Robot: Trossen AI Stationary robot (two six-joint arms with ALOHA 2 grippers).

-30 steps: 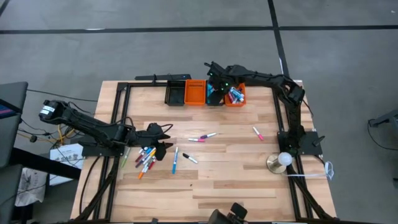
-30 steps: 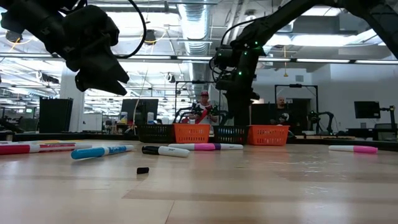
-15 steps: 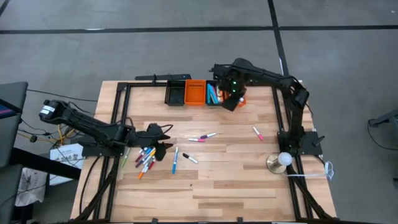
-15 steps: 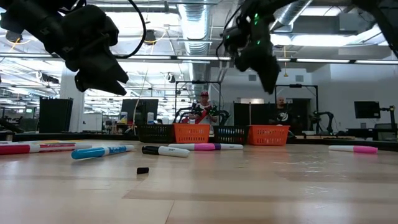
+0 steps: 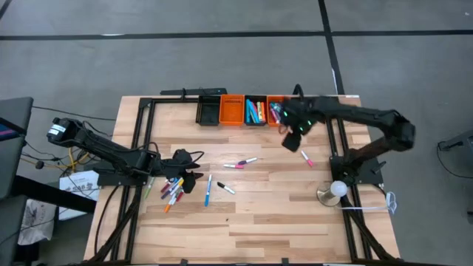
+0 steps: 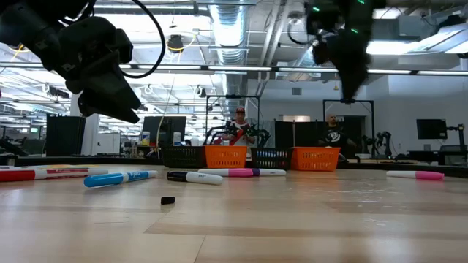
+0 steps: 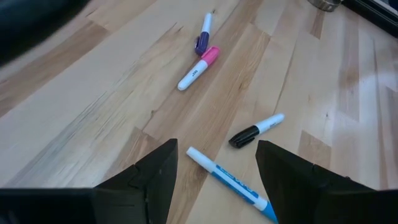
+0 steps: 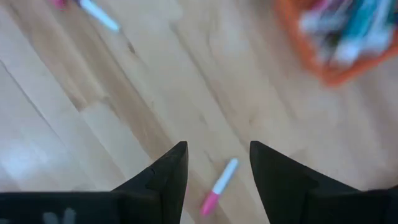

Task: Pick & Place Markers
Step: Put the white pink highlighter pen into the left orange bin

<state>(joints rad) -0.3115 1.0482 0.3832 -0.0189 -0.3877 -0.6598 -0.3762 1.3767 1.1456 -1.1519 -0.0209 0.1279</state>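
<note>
Writing: dark lettering runs along the white barrel of the pink-capped marker (image 7: 198,68) ahead of the left fingers, too small to read; no brand can be made out anywhere.
Left gripper (image 5: 194,175): held low above the table (image 5: 281,214) at the edge of the marker pile (image 5: 171,189); the arm reaches in from the left side. Its fingers (image 7: 155,177) stand apart with bare wood between them, holding nothing.
Ahead of the left fingers: a blue marker (image 7: 231,184) lies just past the gap between the tips, a black-capped white marker (image 7: 255,131) slightly farther on, then the pink-capped one touching a purple-capped marker (image 7: 203,36) at one end.
Right gripper (image 5: 291,140): raised off the table, pointing down, the arm stretched across from the right side. Its fingers (image 8: 163,180) are apart and empty.
Below the right fingers: a lone pink-and-white marker (image 8: 218,186) lies on the wood just beyond the gap; it also shows in the high view (image 5: 306,158).
Bins: the orange bin (image 8: 323,71) filled with markers sits off to one side of the right fingers, well clear of them; in the high view it is the end one (image 5: 275,111) of a row of four orange and black bins.
</note>
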